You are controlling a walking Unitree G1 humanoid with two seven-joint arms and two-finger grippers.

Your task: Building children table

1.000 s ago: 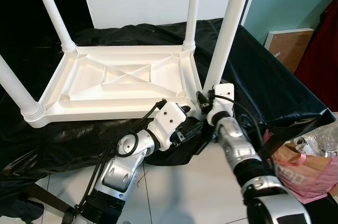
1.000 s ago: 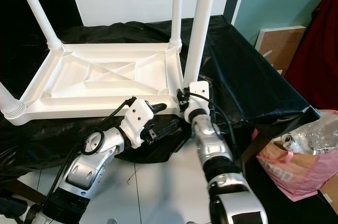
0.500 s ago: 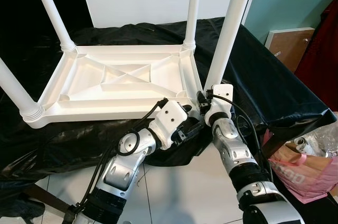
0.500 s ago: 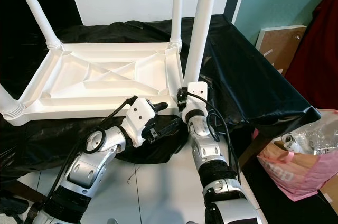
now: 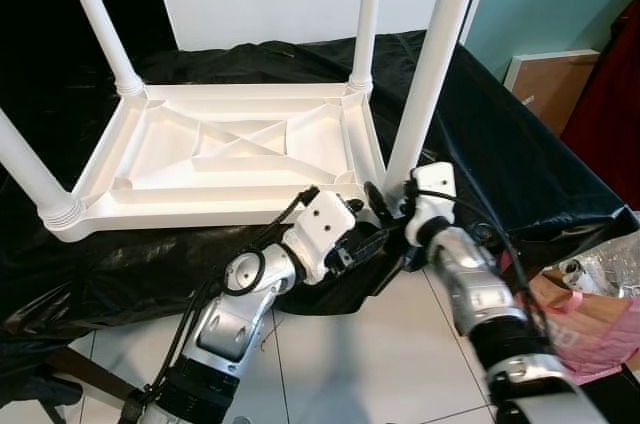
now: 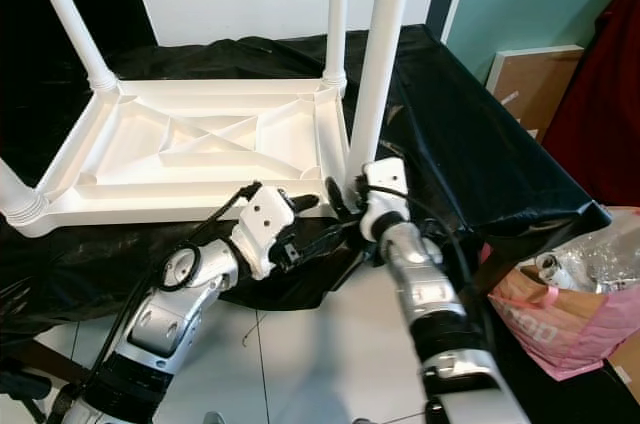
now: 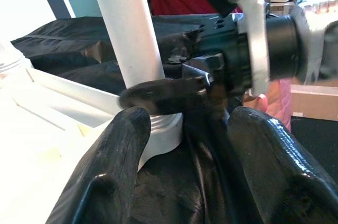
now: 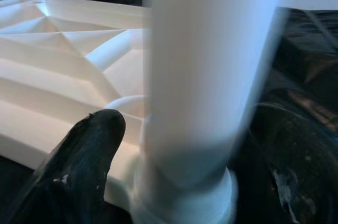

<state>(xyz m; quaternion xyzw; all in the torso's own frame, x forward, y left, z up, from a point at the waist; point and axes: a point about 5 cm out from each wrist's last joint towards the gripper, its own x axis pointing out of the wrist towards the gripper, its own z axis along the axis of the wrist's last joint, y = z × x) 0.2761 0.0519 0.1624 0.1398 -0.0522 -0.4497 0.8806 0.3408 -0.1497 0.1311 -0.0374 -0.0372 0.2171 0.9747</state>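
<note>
The white table (image 5: 230,149) is laid upside down on black sheeting (image 5: 500,154). Its near right leg (image 5: 428,64) is straddled at the base by the right gripper (image 8: 185,182), fingers apart. The left gripper (image 7: 182,145) is held open beside it

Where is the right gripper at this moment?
The right gripper straddles the base of the near-right table leg, at the upturned white tabletop's corner, with the left gripper just beside it.

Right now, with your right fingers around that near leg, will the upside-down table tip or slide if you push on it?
Tipping seems unlikely: the table top lies flat and wide on the black cloth. It looks like hollow ribbed plastic, so probably light and liable to slide. The near leg is tall, so a push high up could lever it.
</note>
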